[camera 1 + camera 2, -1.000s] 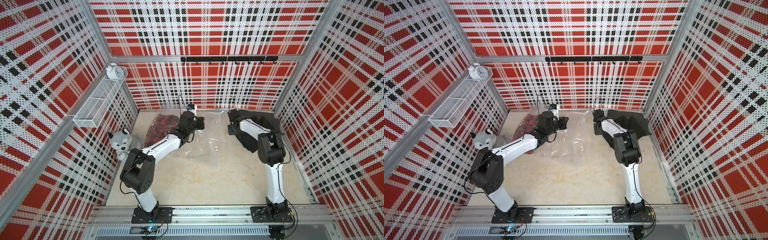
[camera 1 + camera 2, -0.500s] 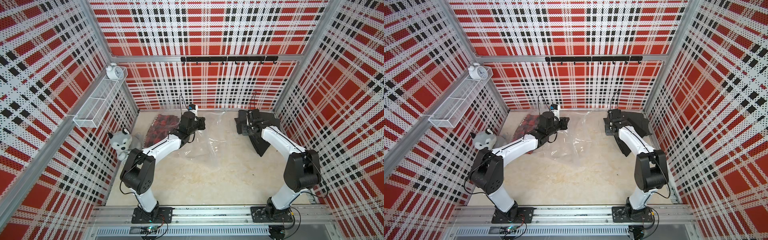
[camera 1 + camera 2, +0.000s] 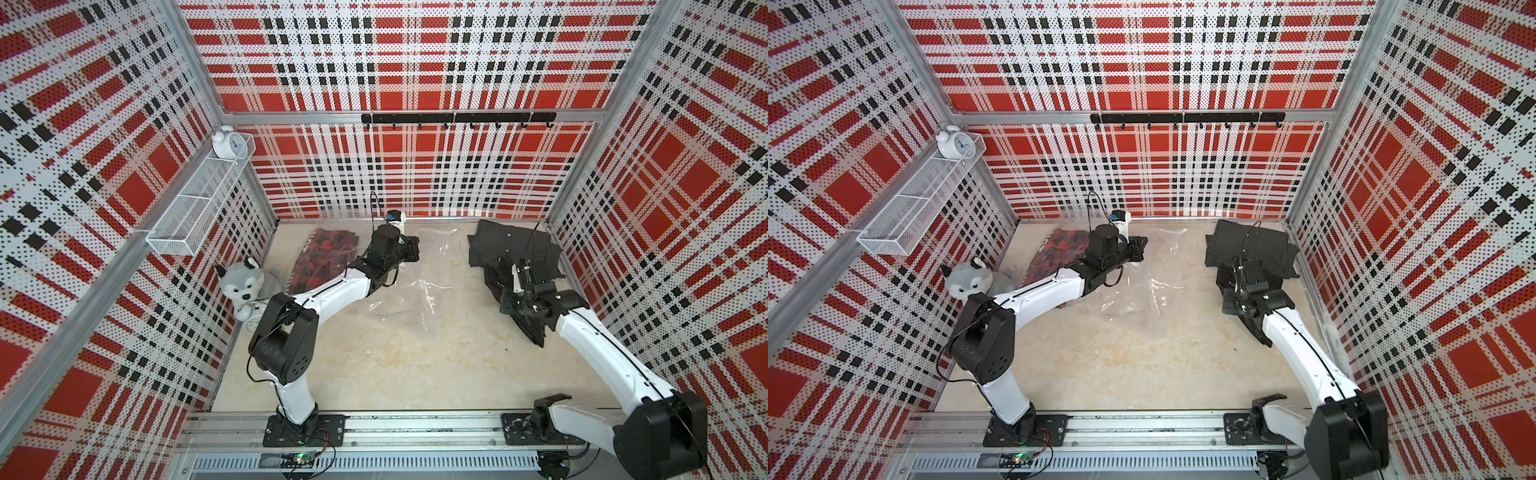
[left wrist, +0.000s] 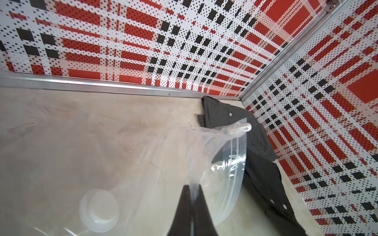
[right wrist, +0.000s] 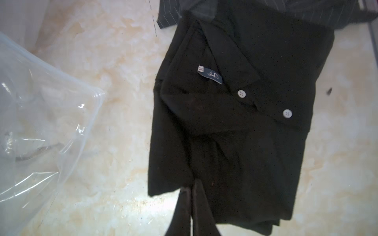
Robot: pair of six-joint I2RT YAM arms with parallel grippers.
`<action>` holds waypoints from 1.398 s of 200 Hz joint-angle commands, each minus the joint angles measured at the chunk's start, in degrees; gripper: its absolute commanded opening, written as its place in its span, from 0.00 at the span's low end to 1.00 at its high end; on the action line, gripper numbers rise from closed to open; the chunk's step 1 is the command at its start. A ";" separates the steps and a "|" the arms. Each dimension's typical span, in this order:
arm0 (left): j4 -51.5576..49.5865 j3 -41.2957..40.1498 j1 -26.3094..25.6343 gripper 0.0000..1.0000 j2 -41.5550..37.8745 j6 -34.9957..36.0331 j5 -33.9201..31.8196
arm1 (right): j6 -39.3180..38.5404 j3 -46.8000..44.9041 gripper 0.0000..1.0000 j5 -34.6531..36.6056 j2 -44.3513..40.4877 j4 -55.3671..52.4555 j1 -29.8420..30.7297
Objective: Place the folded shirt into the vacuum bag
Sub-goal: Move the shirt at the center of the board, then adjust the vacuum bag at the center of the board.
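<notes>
Left gripper [image 4: 192, 189]: jaws clenched on the vacuum bag [image 4: 143, 159], pinching a fold of its clear film just inside the zip rim. The rim curves past the fingers to a white slider clip [image 4: 240, 129]. The round white valve cap [image 4: 99, 210] sits under the film, near the gripper.

Right gripper [image 5: 192, 187]: jaws pressed together on the near edge of the folded shirt [image 5: 235, 132] — black, white buttons, navy collar label. Creases in the cloth run to the fingertips. Whether the shirt is off the table [image 3: 395, 365] cannot be told.

In both top views the bag spreads across the far middle of the table, while the black shirt [image 3: 530, 330] is at the right side, outside the bag, with bare tabletop between them. Its far end meets a grey pinstriped shirt [image 3: 511, 245] in the far right corner.

A red patterned cloth [image 3: 322, 262] lies beside the left arm — in the bag or under it, unclear. A plush husky [image 3: 241, 282] sits against the left wall.
</notes>
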 commanded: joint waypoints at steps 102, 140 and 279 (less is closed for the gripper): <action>-0.38 7.25 -6.12 0.00 8.64 0.17 1.19 | 21.22 -14.23 0.57 -5.54 -13.99 1.16 15.60; -2.28 8.34 -8.87 0.00 11.05 0.55 4.36 | 20.47 -9.77 0.71 -1.17 -15.03 0.74 15.28; -16.74 5.20 -13.84 0.00 1.24 5.56 -7.50 | 15.62 -11.68 0.77 -27.90 5.87 36.13 -0.02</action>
